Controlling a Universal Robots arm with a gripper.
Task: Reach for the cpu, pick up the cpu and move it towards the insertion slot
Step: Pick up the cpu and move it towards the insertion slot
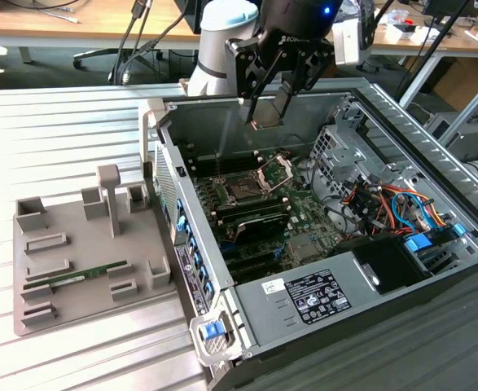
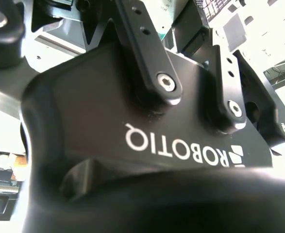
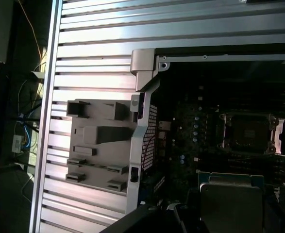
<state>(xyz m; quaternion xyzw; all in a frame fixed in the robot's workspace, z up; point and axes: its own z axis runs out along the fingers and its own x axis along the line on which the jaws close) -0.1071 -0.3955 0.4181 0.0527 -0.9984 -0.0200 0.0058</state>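
Open computer case, claw clamped on cpu, above insertion slot

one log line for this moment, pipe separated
stage: carry | gripper: shut on cpu | position: raised above open case | insertion slot: frame open, empty | memory stick: on grey tray

The open computer case lies on the surface, at the exterior view's right. The fixture tray sits just beside the case, at the exterior view's left, with the memory stick lying in it. Inside the case, the insertion slot sits on the motherboard. The gripper hangs above the case interior, holding the cpu above and behind the slot.
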